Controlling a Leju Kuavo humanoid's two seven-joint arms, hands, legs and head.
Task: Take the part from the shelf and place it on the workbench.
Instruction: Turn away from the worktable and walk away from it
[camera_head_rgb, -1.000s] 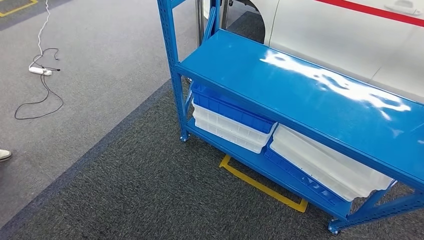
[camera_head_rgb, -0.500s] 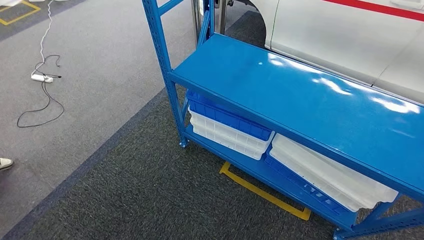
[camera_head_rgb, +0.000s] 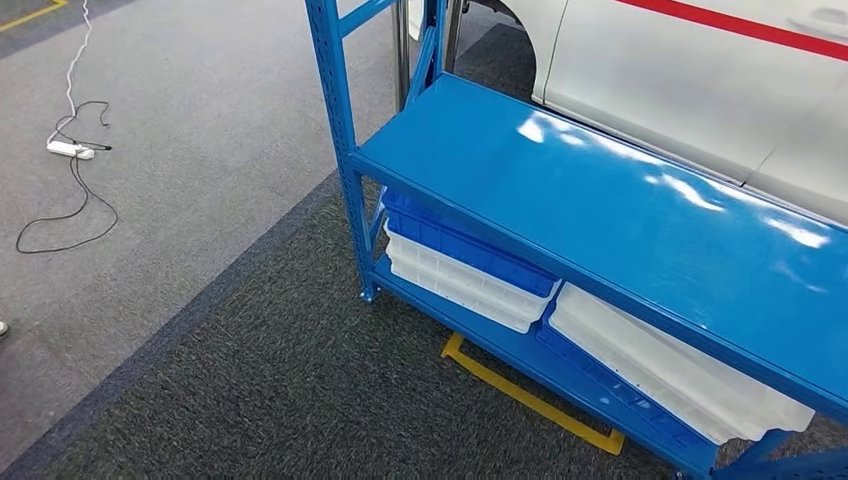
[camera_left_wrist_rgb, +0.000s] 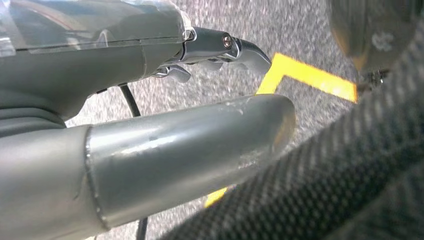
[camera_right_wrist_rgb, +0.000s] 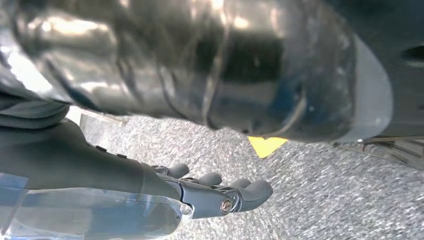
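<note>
A blue steel shelf (camera_head_rgb: 640, 215) runs from the centre to the right of the head view, its glossy upper deck bare and streaked with white glare. No part can be made out on that deck. On the lower deck lie stacked bins: at the left a blue bin (camera_head_rgb: 470, 243) on a white bin (camera_head_rgb: 455, 283); at the right a white bin (camera_head_rgb: 672, 368) tilted on a blue one (camera_head_rgb: 610, 382). What the bins contain cannot be told. A perforated blue post (camera_head_rgb: 337, 120) stands at the shelf's near-left corner. Behind the shelf, far right, is a white car body (camera_head_rgb: 690, 70) with a red stripe (camera_head_rgb: 740, 25). No readable writing or brand mark shows in the head view.

On the dark carpet in front of the shelf lies a yellow tape corner (camera_head_rgb: 530, 398). On the lighter grey floor at far left, a white power strip (camera_head_rgb: 68, 149) trails a black cable (camera_head_rgb: 70, 205).

Left hand (camera_left_wrist_rgb: 200, 85): hangs above the carpet, the thick grey thumb (camera_left_wrist_rgb: 190, 150) extended and apart from the darker fingers (camera_left_wrist_rgb: 235, 47), which are nearly straight; nothing is held or touched. Yellow tape (camera_left_wrist_rgb: 305, 75) shows beyond the fingertips.

Right hand (camera_right_wrist_rgb: 200, 192): likewise over the carpet, fingers (camera_right_wrist_rgb: 250, 192) loosely extended side by side, empty, touching nothing; a patch of yellow tape (camera_right_wrist_rgb: 267, 144) lies beyond.
</note>
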